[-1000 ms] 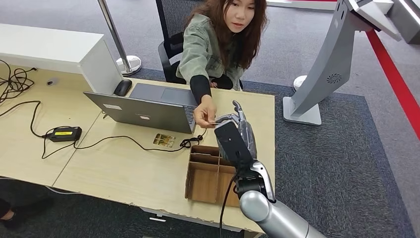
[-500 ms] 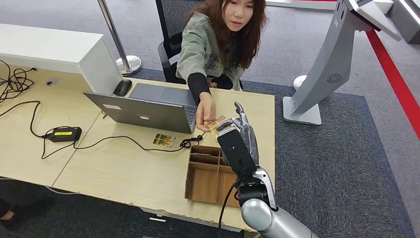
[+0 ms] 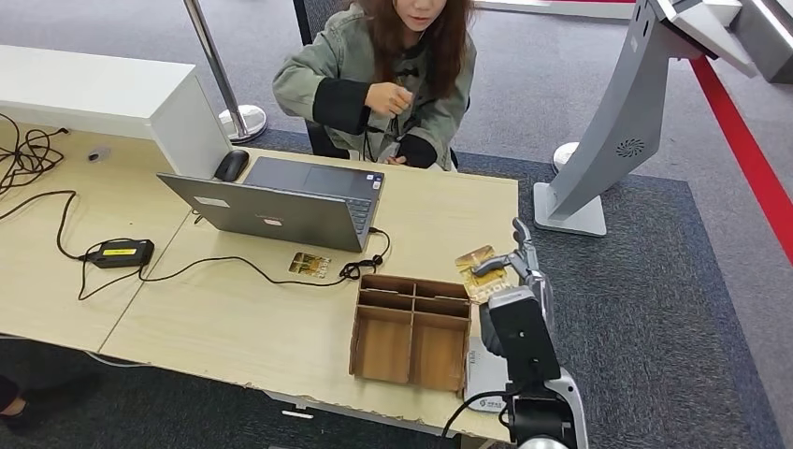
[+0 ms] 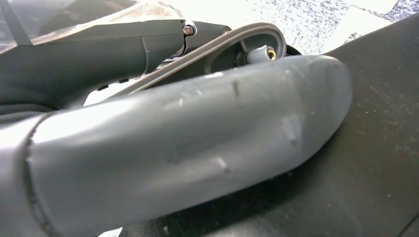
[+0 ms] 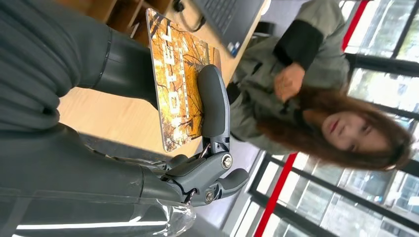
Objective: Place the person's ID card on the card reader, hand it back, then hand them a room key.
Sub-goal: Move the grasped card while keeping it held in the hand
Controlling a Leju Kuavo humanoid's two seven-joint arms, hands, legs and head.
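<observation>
Bottom right of head view: right hand (image 3: pixel 512 281) pinching the orange-and-yellow printed card (image 3: pixel 483 273) between thumb and a dark finger, just past the right end of the brown cardboard divider tray (image 3: pixel 409 329). Right wrist view confirms the grip: dark finger (image 5: pixel 213 101) pressed flat across the card face (image 5: pixel 180 74), card tilted, clear of the desk.

Low by the tray's right corner: white flat device (image 3: pixel 485 379), probably the card reader, mostly hidden behind the forearm, so not certain.

Change over the last second: card was at the handover point up by the person's outstretched hand, now pulled back and down toward the near right desk edge. Person's hand (image 3: pixel 386 98) withdrawn to the chest, top centre. Reads as ID handover done, card in transit to the reader; placing, return and room key not yet done.

Left hand (image 4: pixel 188 148): thick grey thumb close across the left wrist view, fingers hidden, state not determinable.

Mid frame: small gold-patterned card (image 3: pixel 309 265) flat on the light wooden desk (image 3: pixel 234 318), just in front of the open grey laptop (image 3: pixel 281 201). Possibly the room key.
</observation>
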